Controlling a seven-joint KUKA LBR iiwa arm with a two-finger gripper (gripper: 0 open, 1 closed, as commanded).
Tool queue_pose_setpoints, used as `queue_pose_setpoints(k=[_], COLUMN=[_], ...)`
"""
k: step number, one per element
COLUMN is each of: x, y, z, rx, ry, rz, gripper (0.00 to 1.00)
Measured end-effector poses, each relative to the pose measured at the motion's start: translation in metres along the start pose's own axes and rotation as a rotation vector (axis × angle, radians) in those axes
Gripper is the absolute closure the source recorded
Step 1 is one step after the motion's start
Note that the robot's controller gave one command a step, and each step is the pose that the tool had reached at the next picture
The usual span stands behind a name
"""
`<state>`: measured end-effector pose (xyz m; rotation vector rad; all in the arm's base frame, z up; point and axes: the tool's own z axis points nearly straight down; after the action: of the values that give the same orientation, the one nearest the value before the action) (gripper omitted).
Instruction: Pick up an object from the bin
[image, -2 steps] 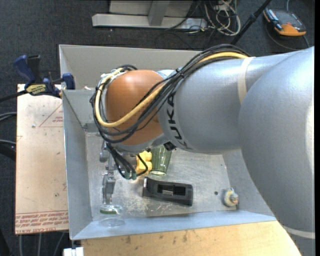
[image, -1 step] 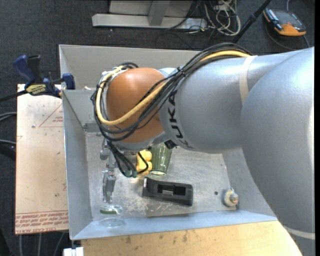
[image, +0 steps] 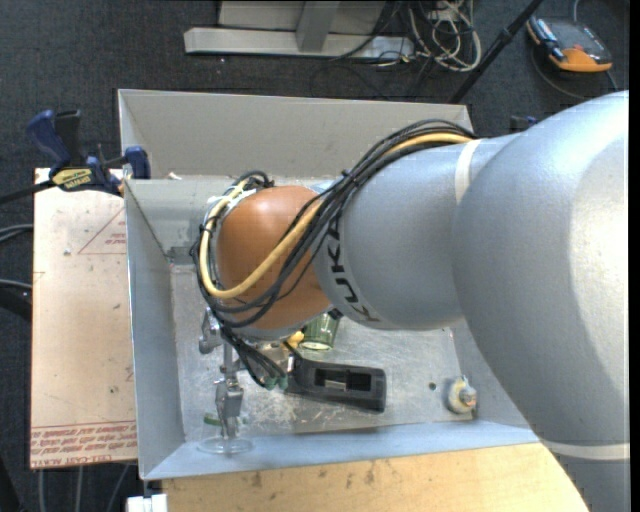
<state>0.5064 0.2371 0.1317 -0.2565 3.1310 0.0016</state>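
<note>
My gripper (image: 231, 398) hangs below the arm's wrist at the near left of the bin, low over the floor. Just under it, by the near wall, lies a small clear glassy thing (image: 222, 444); whether the gripper touches it cannot be told. To its right, a black oblong block (image: 340, 386) with a recess in its top lies flat. A greenish cylinder (image: 320, 334) lies behind the block, half hidden under the wrist, with a yellow bit (image: 295, 342) beside it.
A small round white and brass piece (image: 462, 397) lies near the bin's near right corner. Pale crumbs and scraps litter the floor around the gripper. The arm and its orange cover hide the middle and far part of the bin.
</note>
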Motion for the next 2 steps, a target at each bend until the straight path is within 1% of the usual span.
queue_pose_setpoints(k=[1, 2], x=[0.024, 0.022], y=[-0.005, 0.007], z=[0.013, 0.013], rx=[0.000, 0.000], ry=[0.002, -0.002], rz=[-0.120, -0.335], gripper=[0.00, 0.00])
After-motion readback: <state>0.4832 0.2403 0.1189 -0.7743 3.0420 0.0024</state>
